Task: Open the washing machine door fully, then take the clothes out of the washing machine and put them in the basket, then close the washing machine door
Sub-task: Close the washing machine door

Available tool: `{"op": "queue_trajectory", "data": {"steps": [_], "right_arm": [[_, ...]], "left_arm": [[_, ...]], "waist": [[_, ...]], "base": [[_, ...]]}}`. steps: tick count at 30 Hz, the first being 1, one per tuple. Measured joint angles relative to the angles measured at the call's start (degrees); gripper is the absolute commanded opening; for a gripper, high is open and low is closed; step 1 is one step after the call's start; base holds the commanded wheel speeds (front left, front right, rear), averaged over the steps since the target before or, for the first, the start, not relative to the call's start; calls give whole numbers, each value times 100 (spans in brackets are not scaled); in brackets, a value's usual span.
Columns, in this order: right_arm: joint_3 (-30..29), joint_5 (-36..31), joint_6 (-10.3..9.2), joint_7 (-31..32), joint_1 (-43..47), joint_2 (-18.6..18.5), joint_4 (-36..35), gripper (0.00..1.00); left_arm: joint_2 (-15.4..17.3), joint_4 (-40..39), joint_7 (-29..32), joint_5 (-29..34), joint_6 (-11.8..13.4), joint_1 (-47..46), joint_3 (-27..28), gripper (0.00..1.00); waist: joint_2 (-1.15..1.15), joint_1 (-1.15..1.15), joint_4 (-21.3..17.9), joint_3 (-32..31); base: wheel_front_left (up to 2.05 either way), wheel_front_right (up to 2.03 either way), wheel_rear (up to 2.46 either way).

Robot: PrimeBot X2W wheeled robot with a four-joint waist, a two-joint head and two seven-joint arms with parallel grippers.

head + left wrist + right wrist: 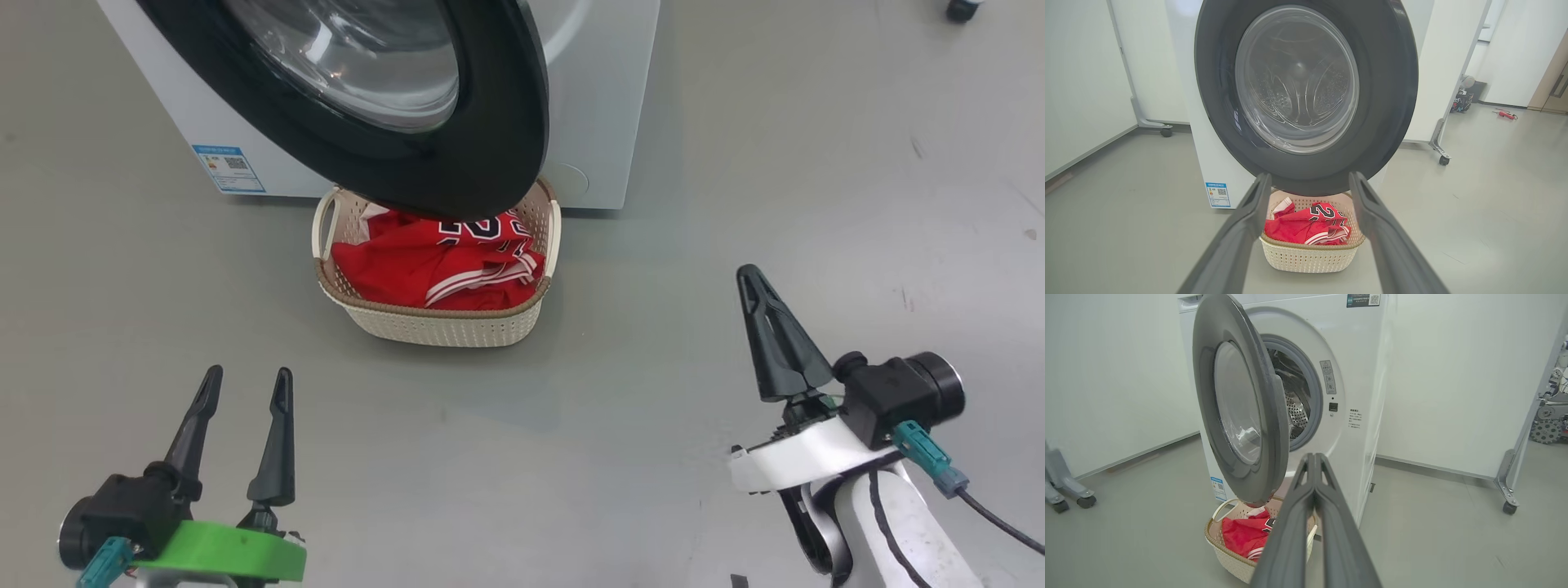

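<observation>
Red clothes [408,265] lie heaped in the basket [441,328] on the floor [122,286], just in front of the washer [604,98], whose door [498,122] hangs open above the basket's rear rim. Well back from it, the left fingers [276,441] are spread and empty; the right fingers [775,343] are pressed together on nothing.

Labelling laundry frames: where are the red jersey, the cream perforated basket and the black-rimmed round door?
Red basketball jersey [392,263]: head view, plain fabric left of stripes.
Cream perforated plastic basket [441,331]: head view, front wall.
Round black-rimmed washing machine door [1388,81]: left wrist view, rim right of glass.
</observation>
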Motion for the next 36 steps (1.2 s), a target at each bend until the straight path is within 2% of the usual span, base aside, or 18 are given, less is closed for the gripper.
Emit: {"op": "queue_trajectory", "data": {"steps": [9, 21, 26, 36], "right_arm": [[590, -134, 119, 0, -671, -237, 302, 0], [900, -282, 121, 210, -1953, -648, 598, 0], [1183, -315, 122, 312, -2463, -884, 716, 0], [1388, -236, 122, 437, -3267, -1112, 1045, 0]], "left_arm": [[-74, -93, 0, -18, -1, -298, -242, 100], [-233, -92, 0, -244, -1, -633, -442, 100], [-399, -52, 0, -587, -1, -769, -385, 100], [-434, -16, 0, -724, -1, -1047, -466, 100]], "waist": [[0, 0, 310, 346], [0, 0, 910, 954], [0, 0, 1214, 1220], [0, 0, 1782, 1769]], "base": [[0, 0, 0], [0, 0, 0], [0, 0, 0], [0, 0, 0]]}}
